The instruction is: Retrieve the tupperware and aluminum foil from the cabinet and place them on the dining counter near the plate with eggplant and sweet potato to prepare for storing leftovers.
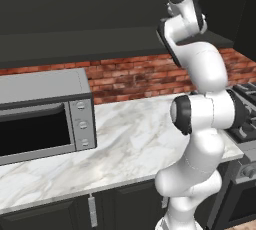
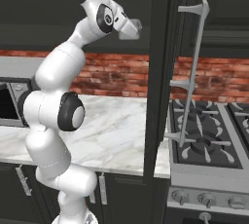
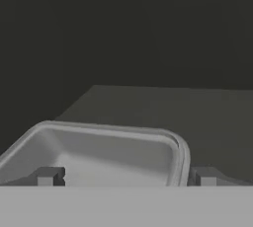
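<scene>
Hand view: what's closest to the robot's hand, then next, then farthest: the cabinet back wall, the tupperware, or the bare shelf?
1. tupperware, low down, right between the open hand's fingers.
2. bare shelf, stretching away beyond the tupperware.
3. cabinet back wall, dark, at the very back.

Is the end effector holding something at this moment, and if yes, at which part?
Nothing is held. The end effector stands open at the tupperware on the cabinet shelf, one fingertip over its inside and the other outside its rim.
</scene>
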Available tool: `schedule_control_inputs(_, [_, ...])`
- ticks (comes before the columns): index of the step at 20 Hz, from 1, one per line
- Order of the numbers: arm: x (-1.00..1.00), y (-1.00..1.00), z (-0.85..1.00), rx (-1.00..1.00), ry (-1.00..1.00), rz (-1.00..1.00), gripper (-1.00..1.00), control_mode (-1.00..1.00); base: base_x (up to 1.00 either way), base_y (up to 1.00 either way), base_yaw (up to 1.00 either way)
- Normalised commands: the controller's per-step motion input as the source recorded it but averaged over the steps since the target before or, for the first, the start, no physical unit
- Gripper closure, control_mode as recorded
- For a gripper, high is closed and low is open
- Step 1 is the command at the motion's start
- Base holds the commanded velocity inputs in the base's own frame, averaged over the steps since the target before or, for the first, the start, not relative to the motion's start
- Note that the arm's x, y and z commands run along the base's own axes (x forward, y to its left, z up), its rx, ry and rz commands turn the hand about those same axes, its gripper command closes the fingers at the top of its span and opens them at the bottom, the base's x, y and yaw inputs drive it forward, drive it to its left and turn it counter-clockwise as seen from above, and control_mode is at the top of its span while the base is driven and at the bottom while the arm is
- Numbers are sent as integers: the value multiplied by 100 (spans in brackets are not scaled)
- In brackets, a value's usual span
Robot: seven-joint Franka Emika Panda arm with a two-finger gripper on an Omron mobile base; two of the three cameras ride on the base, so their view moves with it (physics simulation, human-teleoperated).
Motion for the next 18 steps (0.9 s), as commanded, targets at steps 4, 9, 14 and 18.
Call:
schedule_control_inputs(4, [-5, 2, 22, -1, 7, 0, -100, -100, 0, 0, 0])
schedule_control_inputs(9, [-24, 13, 3, -2, 1, 0, -100, -100, 0, 0, 0])
schedule_control_inputs(14, [-14, 37, -47, -7, -3, -1, -100, -100, 0, 0, 0])
schedule_control_inputs(18, [5, 6, -76, -3, -4, 0, -100, -100, 0, 0, 0])
